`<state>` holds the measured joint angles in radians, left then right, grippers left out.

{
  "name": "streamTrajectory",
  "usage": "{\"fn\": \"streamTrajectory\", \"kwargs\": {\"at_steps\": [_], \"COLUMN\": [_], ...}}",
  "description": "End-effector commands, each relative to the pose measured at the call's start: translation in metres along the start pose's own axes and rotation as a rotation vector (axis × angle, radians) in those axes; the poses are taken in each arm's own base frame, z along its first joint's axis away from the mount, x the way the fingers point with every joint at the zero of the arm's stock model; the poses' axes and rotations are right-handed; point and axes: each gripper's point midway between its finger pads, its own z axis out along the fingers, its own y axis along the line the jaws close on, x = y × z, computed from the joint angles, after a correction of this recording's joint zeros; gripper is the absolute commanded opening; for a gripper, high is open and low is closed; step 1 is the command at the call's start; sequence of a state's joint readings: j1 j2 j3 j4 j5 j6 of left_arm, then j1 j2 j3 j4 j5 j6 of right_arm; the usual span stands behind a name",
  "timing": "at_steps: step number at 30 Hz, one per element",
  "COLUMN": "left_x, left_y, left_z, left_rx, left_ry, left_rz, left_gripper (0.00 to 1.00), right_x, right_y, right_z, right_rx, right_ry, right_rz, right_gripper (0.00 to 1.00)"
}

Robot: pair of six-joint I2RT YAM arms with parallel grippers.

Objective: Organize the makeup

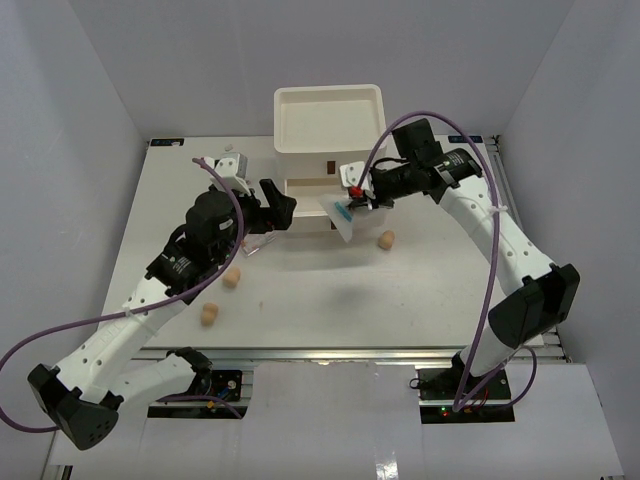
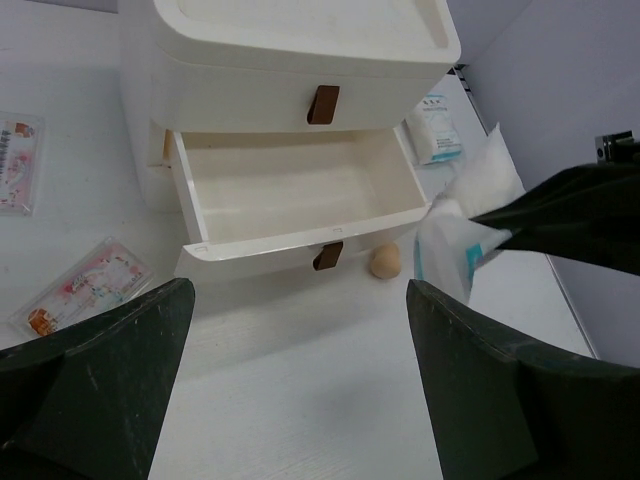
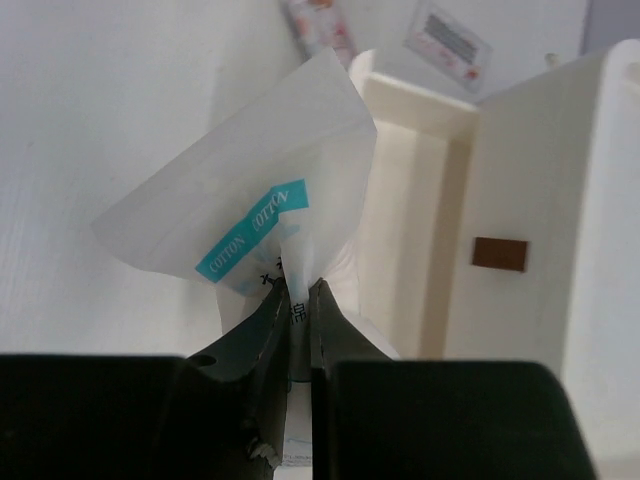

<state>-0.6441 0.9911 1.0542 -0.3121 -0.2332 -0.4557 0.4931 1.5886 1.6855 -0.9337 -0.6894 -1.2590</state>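
Observation:
My right gripper is shut on a white-blue sachet and holds it in the air at the front of the open lower drawer of the white box. The right wrist view shows the jaws pinching the sachet beside the drawer. My left gripper is open and empty left of the drawer; its view shows the empty drawer and the sachet. Three tan sponges lie on the table: one below the drawer, two at front left.
Two clear packets with pink contents lie left of the box. Another white-blue sachet lies right of it. The box's top tray is open. The open drawer's handle shows on its front.

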Motion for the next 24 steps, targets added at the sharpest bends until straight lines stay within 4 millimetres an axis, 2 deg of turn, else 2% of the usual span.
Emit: {"fn": "streamTrajectory", "kwargs": {"at_steps": [1,3,9,14,18,21,23,24], "left_x": [-0.020,-0.020,-0.020,-0.019,-0.019,-0.018,-0.017,-0.016], "left_y": [0.001,0.002,0.007,0.007,0.007,0.007,0.006,0.006], "left_z": [-0.013,-0.016,-0.024,-0.024,-0.024,-0.022,-0.021,-0.020], "left_rx": [-0.012,-0.014,-0.025,-0.023,-0.023,-0.024,-0.021,-0.019], "left_ry": [-0.054,-0.056,-0.071,-0.067,-0.067,-0.063,-0.059,-0.057], "left_rz": [-0.015,-0.023,-0.041,-0.044,-0.044,-0.040,-0.040,-0.039], "left_gripper": [0.98,0.98,0.98,0.98,0.98,0.98,0.98,0.98], "right_x": [-0.002,0.009,0.041,0.068,0.081,0.082,0.081,0.079], "right_y": [-0.070,-0.088,-0.116,-0.121,-0.107,-0.091,-0.082,-0.080], "right_z": [0.020,0.027,0.040,0.042,0.044,0.043,0.041,0.040], "right_rx": [0.235,0.286,0.383,0.412,0.396,0.368,0.359,0.355], "right_ry": [-0.003,0.019,0.108,0.176,0.207,0.203,0.201,0.193], "right_rz": [0.144,0.147,0.132,0.142,0.156,0.163,0.165,0.164], "right_gripper": [0.08,0.08,0.08,0.10,0.27,0.48,0.58,0.60]}}
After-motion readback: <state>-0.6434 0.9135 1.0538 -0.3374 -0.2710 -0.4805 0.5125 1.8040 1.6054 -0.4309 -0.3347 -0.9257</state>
